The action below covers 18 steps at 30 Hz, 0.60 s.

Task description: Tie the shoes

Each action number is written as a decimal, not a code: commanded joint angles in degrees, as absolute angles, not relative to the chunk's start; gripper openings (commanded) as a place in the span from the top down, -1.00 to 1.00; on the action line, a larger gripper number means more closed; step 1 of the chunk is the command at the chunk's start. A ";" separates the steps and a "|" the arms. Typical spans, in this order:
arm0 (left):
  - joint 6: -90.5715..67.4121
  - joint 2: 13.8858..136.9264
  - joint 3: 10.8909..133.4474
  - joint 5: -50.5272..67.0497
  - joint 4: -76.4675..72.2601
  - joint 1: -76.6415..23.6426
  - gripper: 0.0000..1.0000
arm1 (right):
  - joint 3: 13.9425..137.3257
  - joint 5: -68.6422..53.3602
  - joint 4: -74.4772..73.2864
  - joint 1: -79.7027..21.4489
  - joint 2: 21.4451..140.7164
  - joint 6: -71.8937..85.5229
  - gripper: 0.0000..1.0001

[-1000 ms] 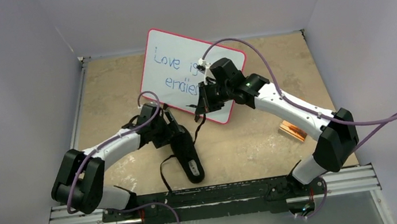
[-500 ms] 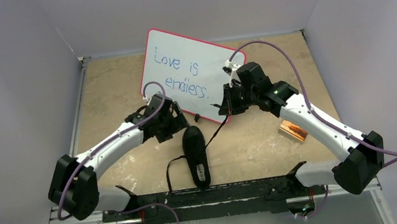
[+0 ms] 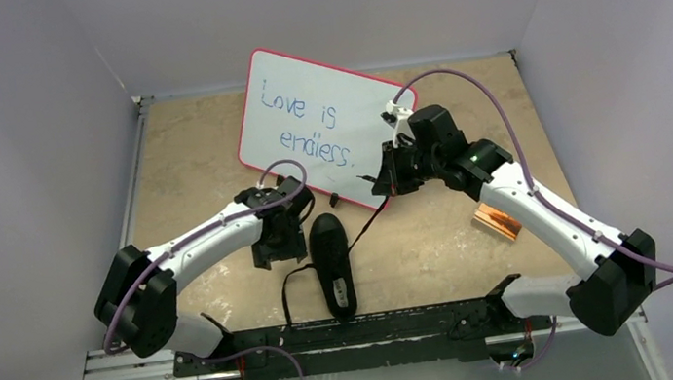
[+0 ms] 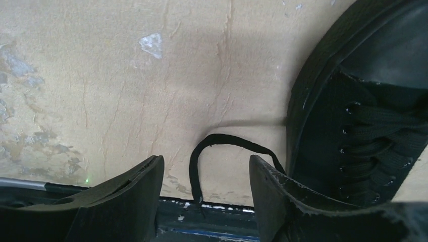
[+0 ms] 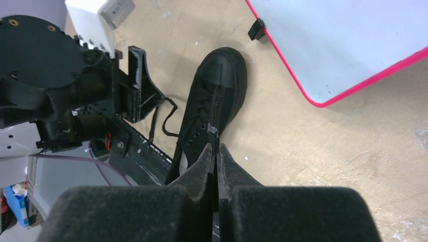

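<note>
The shoe (image 3: 333,264), a small black sneaker, lies on the tan table with its toe pointing away from the arm bases. My right gripper (image 3: 379,184) is shut on the end of one black lace (image 5: 216,132), which runs taut from the shoe (image 5: 214,101) up to it. My left gripper (image 3: 279,247) hangs just left of the shoe (image 4: 363,126) and is open. The other lace (image 4: 202,151) lies on the table in a loop between its fingers (image 4: 128,194), untouched. That lace trails toward the near edge (image 3: 286,295).
A whiteboard (image 3: 323,118) with a pink rim and blue writing lies at the back, just beyond the shoe's toe and under the right wrist. A small orange object (image 3: 497,221) lies on the right. A black rail (image 3: 361,329) runs along the near edge.
The right gripper has pulled its lace to the right, off the whiteboard, and the shoe swung with it. The left gripper left the shoe and moved beside it over the loose lace, its jaws narrowing a little.
</note>
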<state>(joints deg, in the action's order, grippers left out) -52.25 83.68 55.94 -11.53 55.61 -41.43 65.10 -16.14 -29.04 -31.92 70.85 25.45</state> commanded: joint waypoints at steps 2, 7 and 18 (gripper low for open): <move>-47.39 83.93 54.47 -12.24 51.76 -42.75 -0.23 | 65.34 -19.21 -26.46 -31.82 69.67 24.91 1.00; -46.00 87.69 51.57 -6.92 42.90 -43.03 -0.29 | 64.93 -18.45 -26.77 -31.82 67.99 24.76 1.00; -50.02 89.12 45.62 -4.43 35.59 -44.63 0.07 | 65.26 -18.01 -27.84 -31.79 67.49 24.78 1.00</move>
